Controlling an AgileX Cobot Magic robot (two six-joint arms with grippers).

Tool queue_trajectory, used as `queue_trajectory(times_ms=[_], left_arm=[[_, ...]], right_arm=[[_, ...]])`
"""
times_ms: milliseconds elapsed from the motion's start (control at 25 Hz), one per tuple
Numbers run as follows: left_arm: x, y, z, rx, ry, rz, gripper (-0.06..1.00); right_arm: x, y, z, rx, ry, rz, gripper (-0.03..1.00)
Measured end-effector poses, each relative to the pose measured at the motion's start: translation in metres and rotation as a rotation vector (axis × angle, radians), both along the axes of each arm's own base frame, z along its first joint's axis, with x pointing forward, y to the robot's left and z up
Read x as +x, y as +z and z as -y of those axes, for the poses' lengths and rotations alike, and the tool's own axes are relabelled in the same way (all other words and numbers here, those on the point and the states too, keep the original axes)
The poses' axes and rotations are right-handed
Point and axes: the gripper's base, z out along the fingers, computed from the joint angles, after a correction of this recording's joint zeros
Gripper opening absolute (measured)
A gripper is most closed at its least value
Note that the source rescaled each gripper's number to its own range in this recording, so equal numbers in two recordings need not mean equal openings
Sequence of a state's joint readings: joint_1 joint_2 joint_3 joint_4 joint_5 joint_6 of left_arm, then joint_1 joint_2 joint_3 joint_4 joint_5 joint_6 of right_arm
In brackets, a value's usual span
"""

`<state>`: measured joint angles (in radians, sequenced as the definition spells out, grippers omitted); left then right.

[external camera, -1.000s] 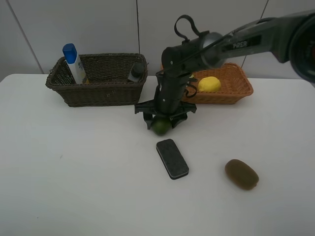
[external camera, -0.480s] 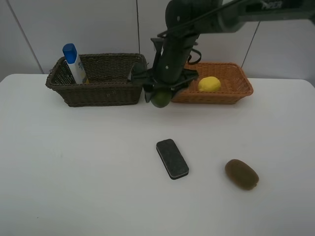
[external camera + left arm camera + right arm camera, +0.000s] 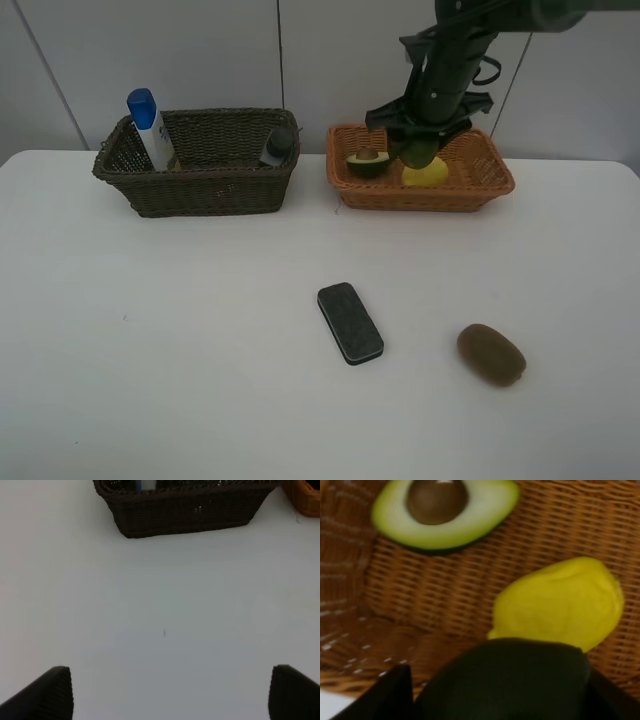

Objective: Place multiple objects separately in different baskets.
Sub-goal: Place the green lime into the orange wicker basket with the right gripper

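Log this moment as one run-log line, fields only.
right gripper: shut on lime, over orange basket | left gripper: open, empty | table: eraser, kiwi

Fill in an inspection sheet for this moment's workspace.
Surface: white table, no spills seen.
Job's things: blue-capped bottle and grey bottle in dark basket; avocado and lemon in orange basket; eraser and kiwi on table.
Clutter: nothing seen.
Grippers: left gripper open, holding nothing; right gripper shut on lime above orange basket.
Cables: cable loop by right wrist, above the baskets.
Surroundings: white panelled wall.
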<state>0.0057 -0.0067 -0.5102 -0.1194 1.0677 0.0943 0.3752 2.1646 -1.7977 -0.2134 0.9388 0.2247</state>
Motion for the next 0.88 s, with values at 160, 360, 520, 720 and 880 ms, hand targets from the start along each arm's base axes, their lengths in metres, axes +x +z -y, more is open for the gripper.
queue_trajectory(times_ms=[160,360,520,720,880], left_arm=[[0.000,0.000,0.000,0.000,0.000,0.000,1.00],[0.000,0.000,0.000,0.000,0.000,0.000,1.00],[0.000,0.000,0.000,0.000,0.000,0.000,1.00],[0.000,0.000,0.000,0.000,0.000,0.000,1.00],[0.000,0.000,0.000,0.000,0.000,0.000,1.00]], right_arm=[[0.020,-0.011,0.030,0.009,-0.020,0.055,0.48],[0.034,-0.009,0.058,0.023,-0.058,0.134,0.59],[0.037,-0.008,0.065,0.002,-0.058,0.150,0.93],[0.034,-0.008,0.067,-0.014,-0.062,0.124,1.00],[0.022,0.008,0.071,-0.029,-0.091,0.062,1.00]])
